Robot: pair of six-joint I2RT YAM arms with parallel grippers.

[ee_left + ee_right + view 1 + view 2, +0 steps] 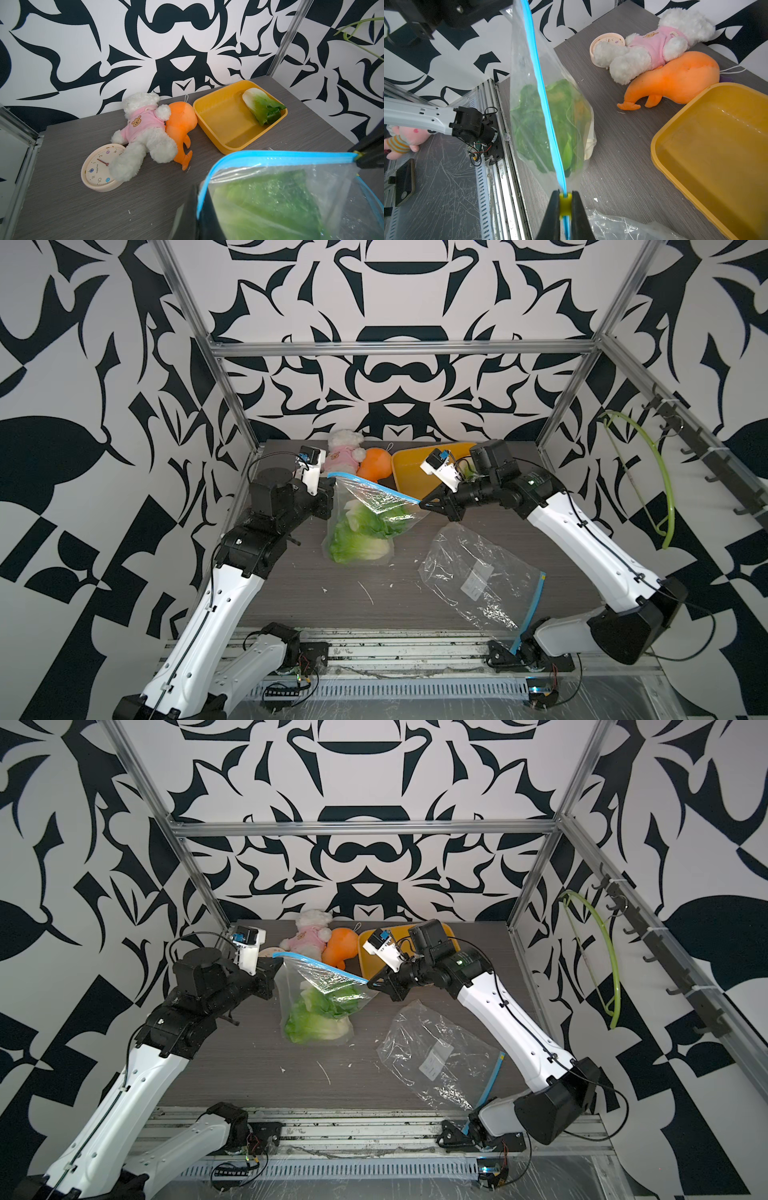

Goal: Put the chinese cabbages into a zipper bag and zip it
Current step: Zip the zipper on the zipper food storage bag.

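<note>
Two zipper bags [357,493] [478,572]; cabbages [357,539] [262,106]: perhaps two bagged, one in tray [224,122].

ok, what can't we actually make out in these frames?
1. How many green-and-white chinese cabbages sit in the clear blue-strip zipper bag: leaves overlap behind crinkled plastic, every view.
2. Tips of the left tool: top views, they merge with its black body; left wrist view, dark blur at the edge.
3. The green cabbage head in the yellow plastic tray: top views, the right arm covers nearly all of it.
4. Print on the white label of the spare clear plastic bag: too small.

Bright even light, soft shadows, warped edges
</note>
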